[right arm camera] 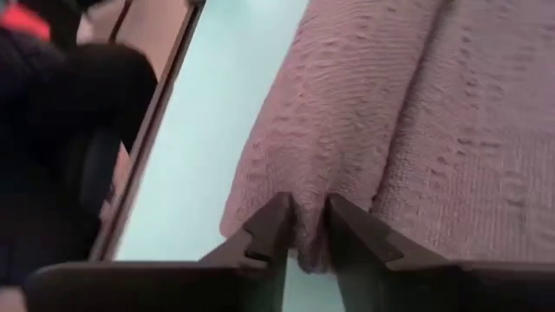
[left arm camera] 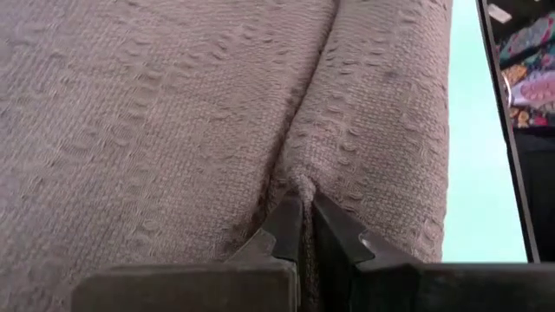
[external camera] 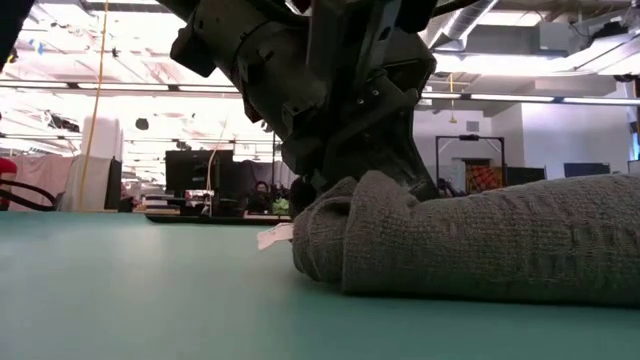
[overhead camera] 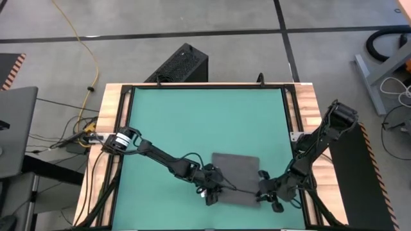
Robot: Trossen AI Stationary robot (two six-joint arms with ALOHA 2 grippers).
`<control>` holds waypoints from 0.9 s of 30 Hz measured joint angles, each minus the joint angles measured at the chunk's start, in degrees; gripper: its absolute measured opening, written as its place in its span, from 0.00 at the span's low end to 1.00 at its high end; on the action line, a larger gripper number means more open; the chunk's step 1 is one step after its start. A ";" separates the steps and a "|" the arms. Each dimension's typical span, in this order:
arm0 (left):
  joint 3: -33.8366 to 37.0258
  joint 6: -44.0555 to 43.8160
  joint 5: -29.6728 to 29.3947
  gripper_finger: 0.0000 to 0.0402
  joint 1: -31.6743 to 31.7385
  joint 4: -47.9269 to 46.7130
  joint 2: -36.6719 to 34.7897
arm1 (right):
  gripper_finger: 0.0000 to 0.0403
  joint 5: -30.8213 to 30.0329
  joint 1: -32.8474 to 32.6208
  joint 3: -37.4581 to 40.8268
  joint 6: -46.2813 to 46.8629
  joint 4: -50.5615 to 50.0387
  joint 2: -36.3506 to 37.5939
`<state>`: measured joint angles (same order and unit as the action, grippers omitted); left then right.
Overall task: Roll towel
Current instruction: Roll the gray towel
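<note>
The towel (overhead camera: pixel 235 177) lies at the green mat's (overhead camera: pixel 192 122) near edge, that edge folded into a roll. Left gripper (left arm camera: pixel 305 227) pinches it; right gripper (right arm camera: pixel 307 227) appears loosely closed on it. We advise rolling both ends evenly.

No legible text, label, brand or number anywhere. A small white tag (external camera: pixel 272 236) beside the towel (external camera: pixel 470 240) reads blank.

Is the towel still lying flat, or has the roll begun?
Begun. The dark grey woven towel has its near edge curled into a thick fold, pinched by the left gripper; the rest lies flat on the green mat.
</note>
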<state>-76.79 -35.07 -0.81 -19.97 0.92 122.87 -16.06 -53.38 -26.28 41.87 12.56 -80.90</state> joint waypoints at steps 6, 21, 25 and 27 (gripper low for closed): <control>0.02 -2.71 -0.88 0.00 0.00 -0.17 0.00 | 0.41 4.05 -0.06 0.00 -8.63 -1.41 1.87; 0.02 -1.46 1.08 0.00 0.57 -0.49 0.00 | 0.48 -7.16 -12.18 -0.02 2.22 -6.78 12.54; 0.02 -1.42 1.91 0.00 0.60 -0.47 0.02 | 0.46 -14.35 -16.57 -0.02 3.62 -8.25 13.55; 0.02 -1.12 1.91 0.00 0.59 -0.47 0.02 | 0.45 -16.90 -17.92 -0.02 3.60 -8.09 13.42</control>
<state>-76.77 -36.20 1.10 -19.38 0.45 122.89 -32.96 -71.30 -26.30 45.47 4.47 -67.48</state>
